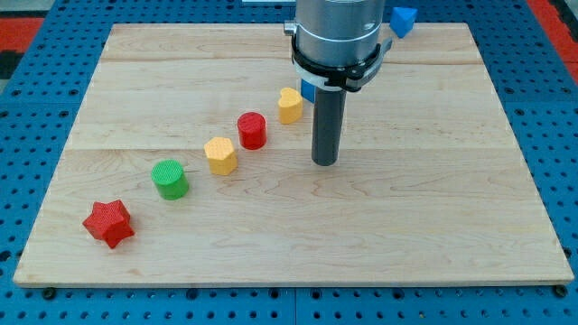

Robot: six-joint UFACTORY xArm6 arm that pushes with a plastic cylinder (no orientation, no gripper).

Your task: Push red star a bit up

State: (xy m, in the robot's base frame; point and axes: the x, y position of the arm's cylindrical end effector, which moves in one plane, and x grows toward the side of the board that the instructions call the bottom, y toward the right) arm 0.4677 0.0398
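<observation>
Pale wooden boards joined edge to edge make up the table top, which lies on a blue perforated base; a strip of red shows at the view's top corners. My tip is the blunt lower end of a straight dark rod, with nothing to open or close; it rests on bare wood near the board's middle, touching no block.

A diagonal row of blocks climbs from the view's lower left: the red star-shaped block, well apart from my tip, then a green cylinder, a yellow hexagonal block, a red cylinder and a yellow heart-shaped block. A blue block sits at the top edge; another blue block peeks out behind the rod, its shape hidden.
</observation>
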